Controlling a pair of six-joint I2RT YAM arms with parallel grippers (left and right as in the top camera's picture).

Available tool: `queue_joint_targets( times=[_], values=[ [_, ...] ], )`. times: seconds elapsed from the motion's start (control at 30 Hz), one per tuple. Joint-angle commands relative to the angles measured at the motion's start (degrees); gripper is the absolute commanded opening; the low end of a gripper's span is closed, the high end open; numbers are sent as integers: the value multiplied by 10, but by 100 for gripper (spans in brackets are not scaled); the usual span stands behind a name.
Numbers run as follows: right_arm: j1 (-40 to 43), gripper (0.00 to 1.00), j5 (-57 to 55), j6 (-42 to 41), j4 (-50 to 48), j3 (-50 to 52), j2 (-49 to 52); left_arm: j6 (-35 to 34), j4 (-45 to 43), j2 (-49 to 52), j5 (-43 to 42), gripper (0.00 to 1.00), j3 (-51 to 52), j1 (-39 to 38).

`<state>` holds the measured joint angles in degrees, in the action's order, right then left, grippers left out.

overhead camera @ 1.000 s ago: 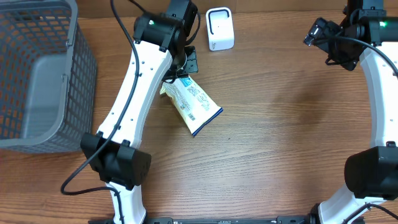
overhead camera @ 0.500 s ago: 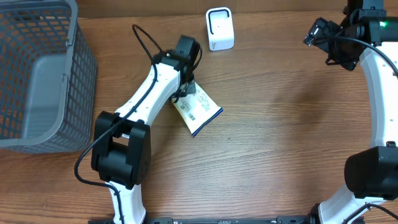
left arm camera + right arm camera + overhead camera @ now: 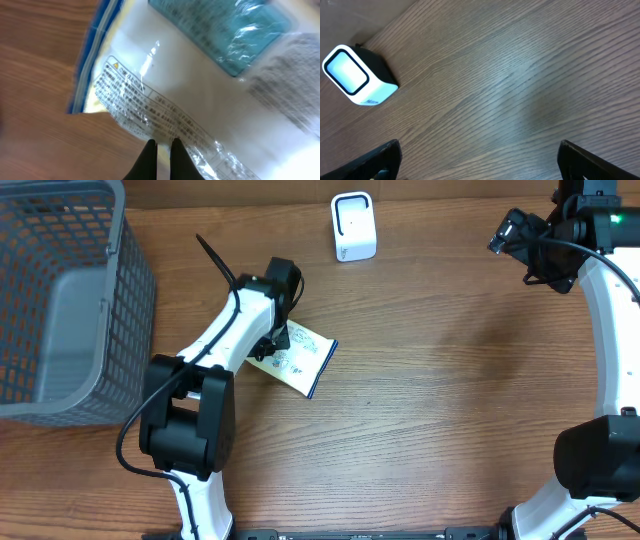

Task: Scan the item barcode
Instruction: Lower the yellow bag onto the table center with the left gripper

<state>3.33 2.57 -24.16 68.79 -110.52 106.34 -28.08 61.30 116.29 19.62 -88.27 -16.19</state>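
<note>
Packet (image 3: 304, 361) is being held left of the table's (image 3: 450, 410) middle, with its blue-edged end turned toward the lower right in the overhead view. It is being clamped by the left gripper (image 3: 163, 146), whose two dark fingers (image 3: 149, 161) are being pressed together on the crinkled clear film, right beside rows of fine print. A teal panel is being shown farther along the packet in the left wrist view, and a blue strip is being shown along one edge, against the wood. The print is being blurred too much for a barcode to be picked out, and whether the packet is being lifted off the wood cannot be told.

A white scanner (image 3: 353, 226) is being seen near the far edge, well apart from the packet, up and to its right. The right gripper (image 3: 479, 150) is being held over bare wood at the far right, its jaws spread wide with nothing between them; the scanner is being framed at the upper left of its wrist view. A grey mesh basket (image 3: 135, 290) is being seen at the left edge, well apart from the packet.
</note>
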Motion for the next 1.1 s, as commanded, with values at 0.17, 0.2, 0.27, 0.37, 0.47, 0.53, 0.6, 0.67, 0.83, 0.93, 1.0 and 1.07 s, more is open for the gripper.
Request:
queue_joint_targets(
  times=[0.17, 0.2, 0.27, 0.37, 0.47, 0.53, 0.6, 0.67, 0.83, 0.93, 1.0, 1.07],
  values=[
    [0, 100, -4, 2, -1, -3, -2, -5, 58, -4, -69, 4, -141, -15],
    [0, 100, -4, 2, -1, -3, -2, -8, 59, -2, -65, 4, -135, -15],
    [0, 100, -4, 2, -1, -3, -2, -31, 58, 2, -52, 4, -109, -12],
    [0, 100, -4, 2, -1, -3, -2, -43, 35, 5, -28, 4, -55, -7],
    [0, 100, -4, 2, -1, -3, -2, -43, -10, 6, -26, 4, 13, 1],
    [0, 100, -4, 2, -1, -3, -2, -37, -44, 6, -61, 4, 57, 5],
    [0, 100, -4, 2, -1, -3, -2, -4, -73, 6, -140, 4, 81, 5],
    [0, 100, -4, 2, -1, -3, -2, 38, -94, 6, -234, 4, 88, 2],
    [0, 100, -4, 2, -1, -3, -2, 64, -110, 6, -444, 4, 78, -14],
    [0, 100, -4, 2, -1, -3, -2, 55, -95, 5, -488, 4, 59, -25],
    [0, 100, -4, 2, -1, -3, -2, 40, -70, 4, -481, 4, 37, -31],
    [0, 100, -4, 2, -1, -3, -2, 22, -40, 3, -455, 4, 7, -33]
  ],
)
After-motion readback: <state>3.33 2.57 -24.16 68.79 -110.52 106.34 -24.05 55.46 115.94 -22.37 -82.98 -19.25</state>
